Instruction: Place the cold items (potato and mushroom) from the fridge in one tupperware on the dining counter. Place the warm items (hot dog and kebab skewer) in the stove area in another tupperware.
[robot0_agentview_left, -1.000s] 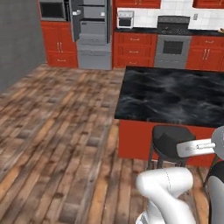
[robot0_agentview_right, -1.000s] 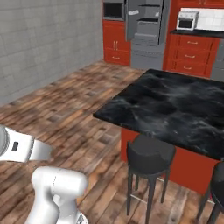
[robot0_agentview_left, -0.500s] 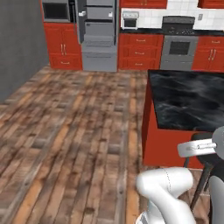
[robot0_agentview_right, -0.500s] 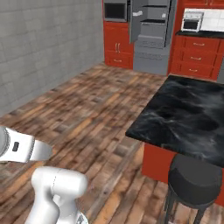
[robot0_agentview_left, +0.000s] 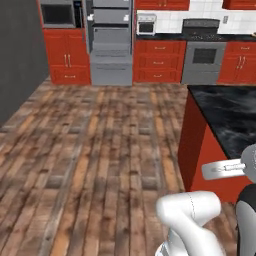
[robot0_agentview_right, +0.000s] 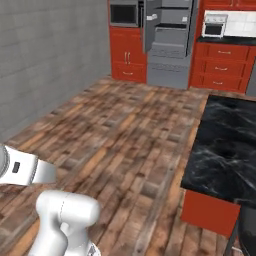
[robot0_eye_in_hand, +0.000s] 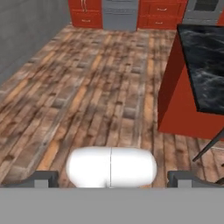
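In the hand view my gripper (robot0_eye_in_hand: 113, 180) is open, its two dark fingertips (robot0_eye_in_hand: 41, 178) set wide apart at the bottom with nothing between them, facing the wooden floor. The grey fridge (robot0_agentview_left: 107, 45) stands at the far wall with its door open, also seen from the right as the fridge (robot0_agentview_right: 167, 42). The stove (robot0_agentview_left: 204, 52) sits among red cabinets at the back right. The black marble dining counter (robot0_agentview_left: 227, 117) lies to my right, its red side (robot0_eye_in_hand: 175, 92) near the hand. Potato, mushroom, hot dog, kebab skewer and tupperware are out of view.
Wooden floor (robot0_agentview_left: 100, 150) stretches open between me and the fridge. A grey wall (robot0_agentview_right: 45, 65) runs along the left. A dark stool (robot0_agentview_right: 247, 227) stands at the counter's near edge. A built-in oven (robot0_agentview_left: 57, 15) and a small toaster oven (robot0_agentview_left: 146, 24) flank the fridge.
The whole picture has shifted: the base has driven left and forward, so the counter slides off to the right and the fridge looms nearer. The gripper stays open.
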